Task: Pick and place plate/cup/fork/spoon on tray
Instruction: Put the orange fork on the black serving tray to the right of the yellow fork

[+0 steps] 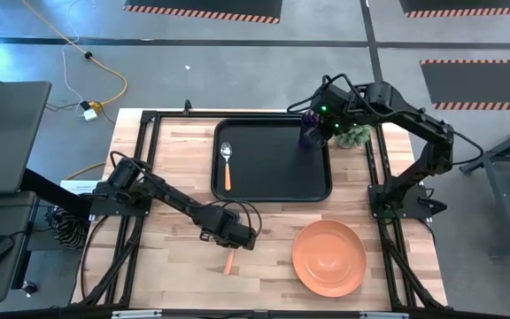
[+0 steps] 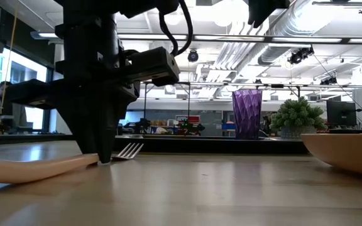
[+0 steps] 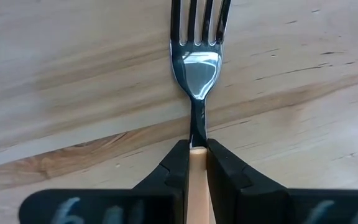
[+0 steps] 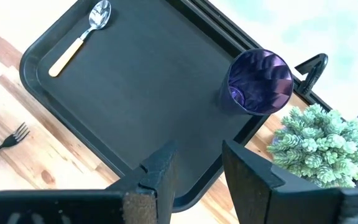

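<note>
Low in the high view's middle, the fork (image 3: 196,62) is pinched at its neck by the left gripper (image 3: 197,163), flat on the tabletop (image 1: 175,270), so it's probably best lifted level toward the tray (image 1: 273,190).

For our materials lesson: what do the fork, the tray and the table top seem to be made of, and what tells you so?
Fork: shiny metal tines mirroring light; a matt pale-orange handle, perhaps plastic, pinched by the left gripper.
Tray: smooth black, likely plastic, with a soft sheen.
Table: light wood planks showing grain and joints.
</note>
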`<control>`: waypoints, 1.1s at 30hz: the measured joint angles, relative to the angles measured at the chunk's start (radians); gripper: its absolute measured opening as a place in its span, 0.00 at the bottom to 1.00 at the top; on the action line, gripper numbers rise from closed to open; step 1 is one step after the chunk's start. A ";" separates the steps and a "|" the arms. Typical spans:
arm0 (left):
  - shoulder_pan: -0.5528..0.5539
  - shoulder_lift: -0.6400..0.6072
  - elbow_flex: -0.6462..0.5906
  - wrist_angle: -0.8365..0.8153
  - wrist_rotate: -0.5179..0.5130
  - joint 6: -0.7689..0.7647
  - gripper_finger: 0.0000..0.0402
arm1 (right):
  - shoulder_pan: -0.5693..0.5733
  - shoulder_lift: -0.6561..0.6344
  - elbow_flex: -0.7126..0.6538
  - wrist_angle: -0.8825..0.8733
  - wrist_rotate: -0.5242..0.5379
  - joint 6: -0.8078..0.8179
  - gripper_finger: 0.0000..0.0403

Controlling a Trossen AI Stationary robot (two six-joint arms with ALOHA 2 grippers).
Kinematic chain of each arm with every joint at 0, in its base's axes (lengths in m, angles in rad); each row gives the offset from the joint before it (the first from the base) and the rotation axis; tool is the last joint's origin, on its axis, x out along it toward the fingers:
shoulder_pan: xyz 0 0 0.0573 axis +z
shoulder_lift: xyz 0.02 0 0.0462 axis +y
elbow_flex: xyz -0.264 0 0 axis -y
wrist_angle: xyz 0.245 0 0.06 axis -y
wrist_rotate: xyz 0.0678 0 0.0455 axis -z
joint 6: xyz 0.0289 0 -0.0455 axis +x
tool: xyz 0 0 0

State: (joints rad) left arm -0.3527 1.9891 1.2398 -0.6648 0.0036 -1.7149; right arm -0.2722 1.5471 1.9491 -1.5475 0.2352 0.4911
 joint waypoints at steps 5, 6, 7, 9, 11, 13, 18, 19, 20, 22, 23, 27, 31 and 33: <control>0.000 0.001 0.029 -0.011 0.000 0.007 0.06 | 0.000 0.000 0.000 0.000 0.000 -0.001 0.30; 0.000 0.001 0.034 -0.010 0.000 0.008 0.06 | 0.000 0.000 0.000 0.000 0.000 -0.001 0.30; 0.000 0.002 0.040 -0.012 0.000 0.009 0.06 | 0.000 0.000 0.000 0.000 0.000 -0.001 0.30; 0.000 0.004 0.053 -0.023 -0.001 0.016 0.06 | 0.000 0.000 0.000 0.000 0.000 -0.001 0.30; 0.000 0.007 0.066 -0.040 -0.008 0.019 0.06 | 0.000 0.000 0.000 0.000 0.000 -0.001 0.30; 0.002 0.008 0.072 -0.050 -0.021 0.027 0.06 | 0.000 0.000 0.000 0.000 0.000 -0.003 0.30; 0.004 -0.005 0.073 -0.054 -0.023 0.034 0.06 | 0.000 0.000 0.000 -0.001 0.000 -0.020 0.30; 0.006 -0.007 0.073 -0.047 -0.021 0.034 0.06 | 0.000 0.000 0.000 -0.001 -0.001 -0.021 0.30; 0.007 -0.013 0.073 -0.049 -0.017 0.034 0.06 | 0.000 0.000 0.000 -0.001 -0.001 -0.021 0.30; 0.009 -0.027 0.073 -0.044 -0.012 0.042 0.06 | 0.000 0.000 0.000 -0.002 -0.001 -0.021 0.30; 0.010 -0.034 0.074 -0.036 -0.010 0.044 0.06 | 0.000 0.000 0.000 -0.002 -0.001 -0.024 0.30; 0.011 -0.063 0.075 -0.035 -0.005 0.048 0.05 | 0.000 0.000 0.000 -0.006 -0.002 -0.028 0.30; 0.027 -0.102 0.077 -0.034 0.000 0.076 0.05 | 0.000 0.000 0.000 -0.006 -0.003 -0.028 0.30; 0.041 -0.121 0.077 -0.046 -0.011 0.093 0.05 | 0.000 0.000 0.000 -0.006 -0.003 -0.028 0.30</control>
State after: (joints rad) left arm -0.3113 1.8683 1.3167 -0.7112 -0.0073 -1.6215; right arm -0.2722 1.5473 1.9488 -1.5532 0.2324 0.4629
